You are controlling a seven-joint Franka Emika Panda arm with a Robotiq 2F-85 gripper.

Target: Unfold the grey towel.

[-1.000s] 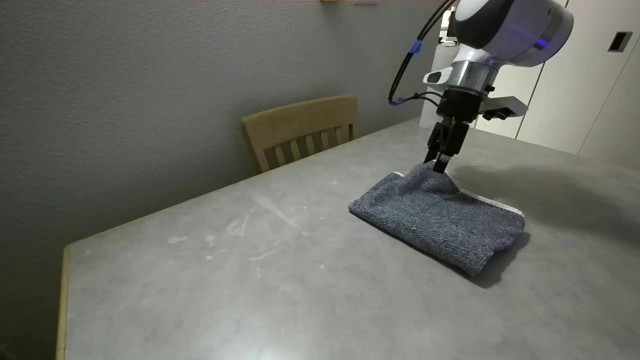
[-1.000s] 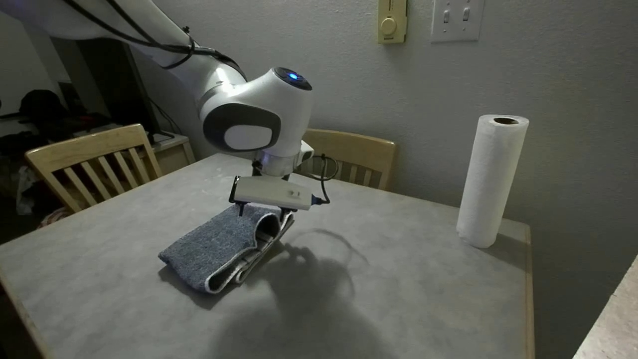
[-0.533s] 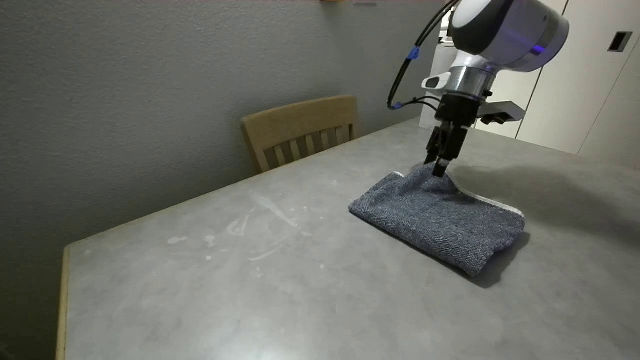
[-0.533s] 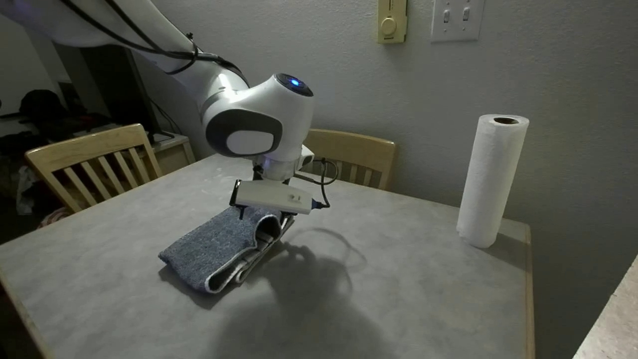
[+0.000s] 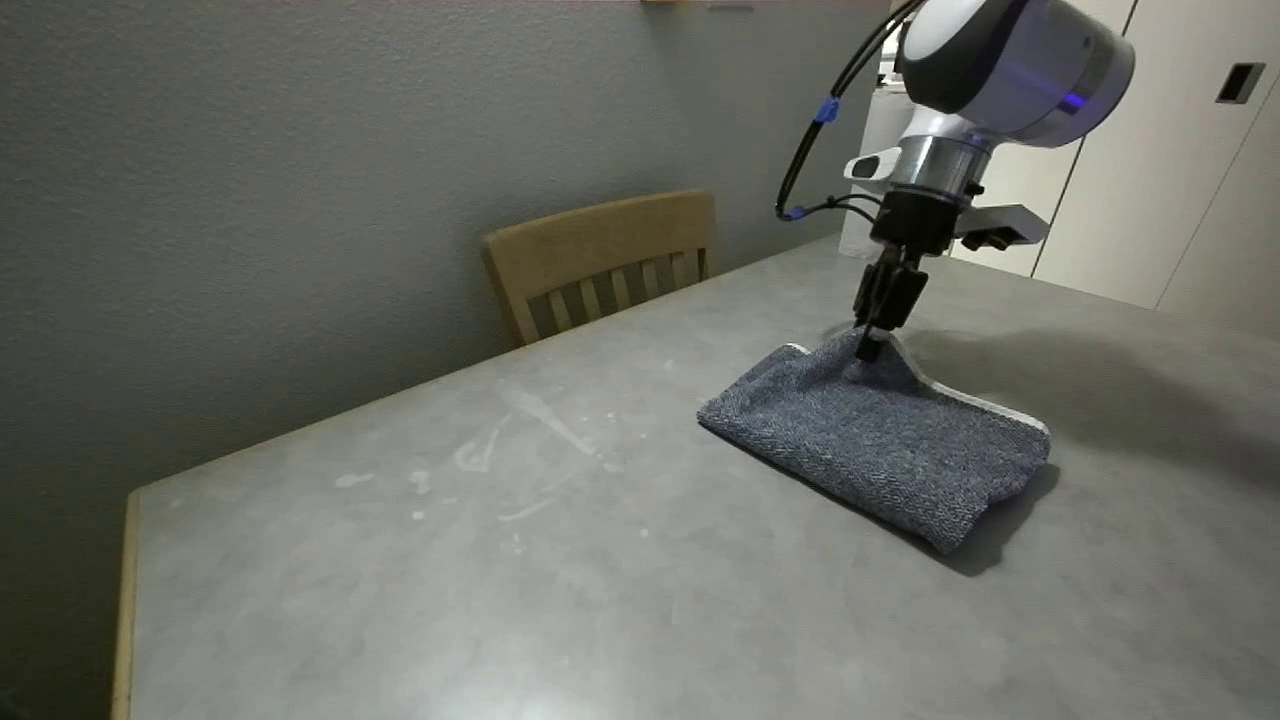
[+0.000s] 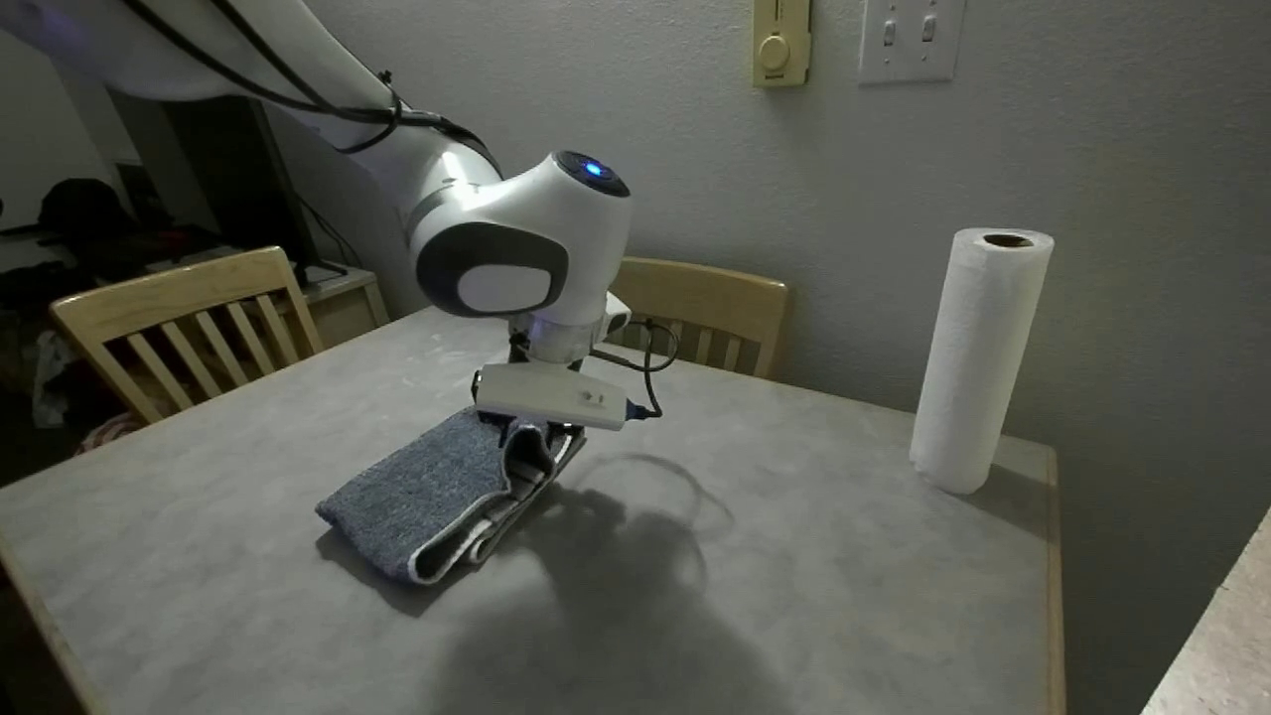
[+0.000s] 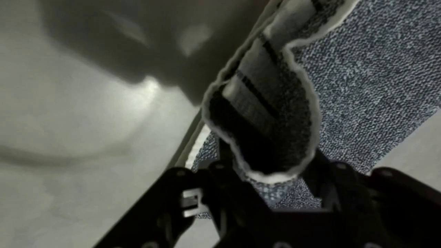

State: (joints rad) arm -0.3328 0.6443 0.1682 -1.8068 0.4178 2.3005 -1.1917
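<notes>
Black hand (image 7: 271, 160), part-spread around towel (image 7: 372, 86)

Gripper (image 7: 272, 155) lowered slightly, jaws now brought partway together; raised fold of towel (image 5: 880, 440) pressed somewhat narrower between them.

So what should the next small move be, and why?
I'd likely close the pincer firmly before lifting: in the wrist view its fingers stand apart astride the raised fold of the grey towel, and that fold gapes hollow between them, not pinched flat.
</notes>
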